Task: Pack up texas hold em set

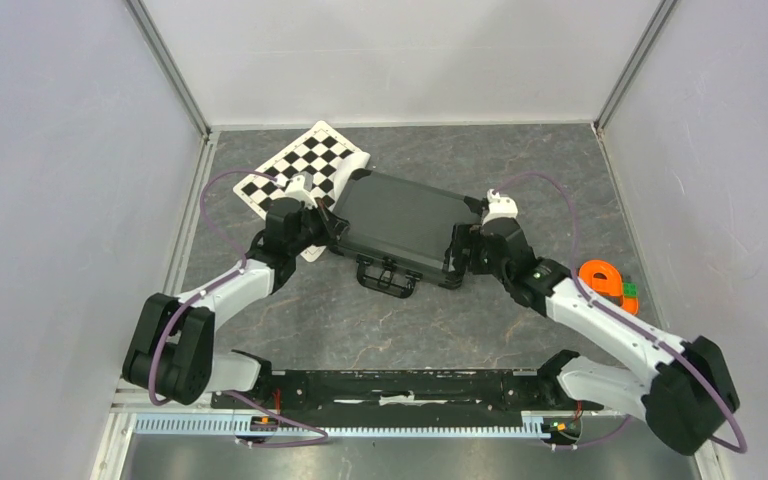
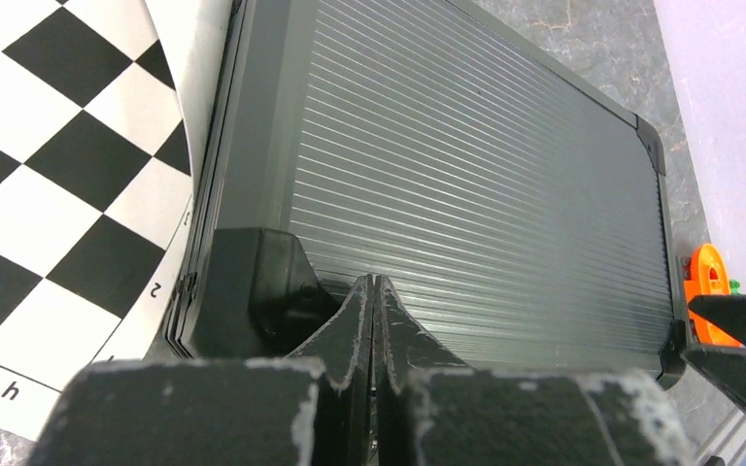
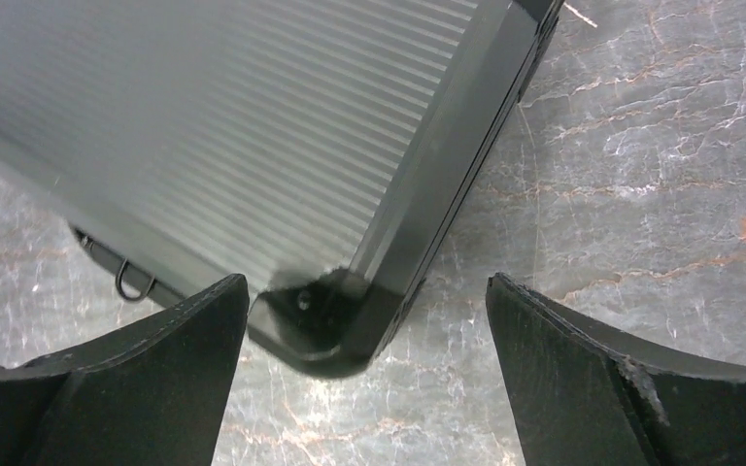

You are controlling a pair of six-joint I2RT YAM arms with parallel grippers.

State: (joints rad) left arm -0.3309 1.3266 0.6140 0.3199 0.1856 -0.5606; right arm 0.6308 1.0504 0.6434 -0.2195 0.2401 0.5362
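The black briefcase-style case point(image 1: 400, 220) lies flat and closed near the middle of the grey marble-patterned table point(image 1: 410, 330), turned slightly askew, its ribbed lid facing up and its handle point(image 1: 388, 277) on the long side toward the arm bases. No chips, cards or dice show outside it. On that same long side, the right wrist view shows a small wire loop point(image 3: 131, 282) hanging from the case's edge. The left gripper point(image 2: 374, 286) is at the case's left end with its two fingers pressed flat together and nothing between them; their tips point onto the ribbed lid just beside a black corner cap point(image 2: 262, 277), and whether they actually touch the lid cannot be told. The right gripper point(image 3: 366, 282) is at the opposite end with its fingers spread wide, a near corner of the case lying in the gap between them, and both fingers clear of it. Curled up against the case's left end is the edge of a black-and-white checkered board point(image 1: 300, 165), which sticks out toward the back left of the table. Well apart to the right, beside the right forearm, sits an orange spool-like object point(image 1: 600, 275) with a small green piece point(image 1: 628, 292) next to it.
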